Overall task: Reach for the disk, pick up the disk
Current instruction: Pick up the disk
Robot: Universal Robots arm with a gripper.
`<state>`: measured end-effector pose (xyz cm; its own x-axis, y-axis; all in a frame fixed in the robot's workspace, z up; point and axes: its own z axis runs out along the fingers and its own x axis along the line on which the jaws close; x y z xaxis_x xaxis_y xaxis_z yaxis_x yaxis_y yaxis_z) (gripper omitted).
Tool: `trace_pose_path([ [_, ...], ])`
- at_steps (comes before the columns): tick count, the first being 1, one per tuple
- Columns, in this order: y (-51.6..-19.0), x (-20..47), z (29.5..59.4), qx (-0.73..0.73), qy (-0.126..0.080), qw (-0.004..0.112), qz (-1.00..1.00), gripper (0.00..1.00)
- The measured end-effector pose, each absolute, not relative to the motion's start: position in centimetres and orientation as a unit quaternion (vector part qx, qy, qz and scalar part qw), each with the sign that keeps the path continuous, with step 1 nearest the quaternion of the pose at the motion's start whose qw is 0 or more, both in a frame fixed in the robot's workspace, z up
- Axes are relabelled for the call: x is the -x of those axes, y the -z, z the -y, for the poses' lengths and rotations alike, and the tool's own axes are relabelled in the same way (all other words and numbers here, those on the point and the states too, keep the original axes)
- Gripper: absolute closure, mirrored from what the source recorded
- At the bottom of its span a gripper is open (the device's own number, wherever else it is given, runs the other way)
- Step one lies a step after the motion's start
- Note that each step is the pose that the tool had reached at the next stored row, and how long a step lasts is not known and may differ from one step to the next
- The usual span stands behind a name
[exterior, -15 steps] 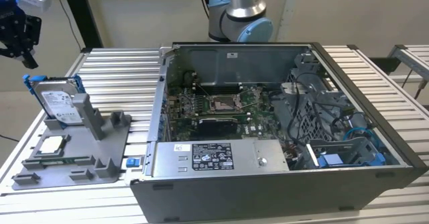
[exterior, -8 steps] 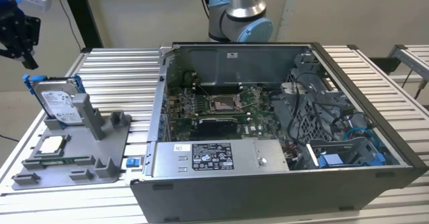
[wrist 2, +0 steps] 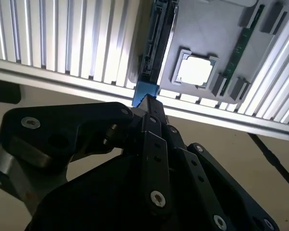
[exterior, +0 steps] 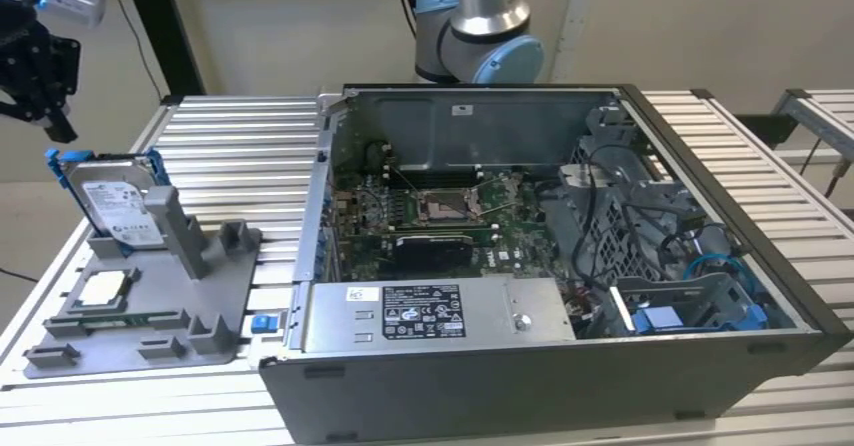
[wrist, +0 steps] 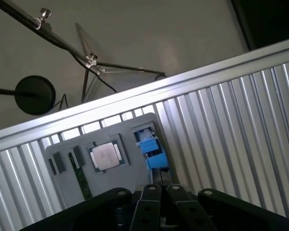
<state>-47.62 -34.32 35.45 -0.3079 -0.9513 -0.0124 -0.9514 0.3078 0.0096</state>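
The disk (exterior: 114, 201) stands on edge in a slot at the far end of a grey holder (exterior: 200, 301), at the exterior view's left. It is silver-grey with a white label and a bright blue bracket. My gripper (exterior: 56, 124) hangs in the air just above and slightly beyond the disk's top, apart from it. In both wrist views the black fingers lie close together with nothing between them. The second wrist view has the gripper (wrist 2: 148, 102) pointing at the disk's blue edge (wrist 2: 144, 90). The first wrist view has the gripper (wrist: 163, 188) over the disk (wrist: 151, 150).
A square processor chip (exterior: 104, 288) and a memory stick lie in the grey holder. A small blue clip (exterior: 263, 321) sits beside it. An open computer case (exterior: 534, 266) takes up the middle of the slatted metal table (exterior: 247, 136). The arm's base (exterior: 481, 36) stands behind the case.
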Motion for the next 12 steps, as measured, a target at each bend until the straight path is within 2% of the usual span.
trace_pose_path([
  [6, -35.38, 47.44, 34.37, 0.590, -0.008, 0.002, -0.808, 1.00],
  [7, -35.39, 47.43, 34.37, 0.590, -0.008, 0.002, -0.808, 0.00],
  [12, -35.35, 47.42, 34.37, 0.590, -0.008, 0.002, -0.808, 0.00],
])
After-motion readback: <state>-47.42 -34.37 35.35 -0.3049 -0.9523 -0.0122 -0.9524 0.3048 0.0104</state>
